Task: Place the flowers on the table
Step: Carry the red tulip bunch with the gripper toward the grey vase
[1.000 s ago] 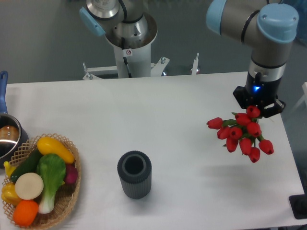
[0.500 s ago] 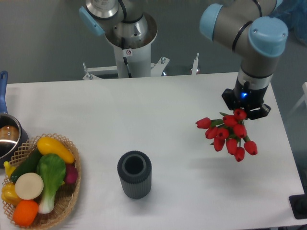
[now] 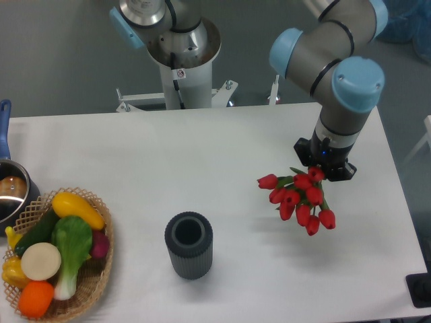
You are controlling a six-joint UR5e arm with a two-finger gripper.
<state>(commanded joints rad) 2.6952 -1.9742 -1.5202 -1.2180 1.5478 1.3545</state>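
Observation:
The flowers [image 3: 296, 199], a bunch of small red tulip buds with green stems, hang above the right part of the white table [image 3: 222, 148]; their shadow lies on the tabletop below them. My gripper [image 3: 324, 168] is right above the bunch and is shut on its stems. The fingertips are hidden behind the gripper body and the buds.
A dark grey ribbed cylinder vase [image 3: 188, 244] stands at the front middle. A wicker basket [image 3: 94, 282] of vegetables and fruit sits at the front left, and a pot [image 3: 10, 192] is at the left edge. The robot base [image 3: 182, 64] is behind the table.
My arm has carried the flowers to the left and a little forward, from near the table's right edge toward the middle. The grip on the bunch is unchanged.

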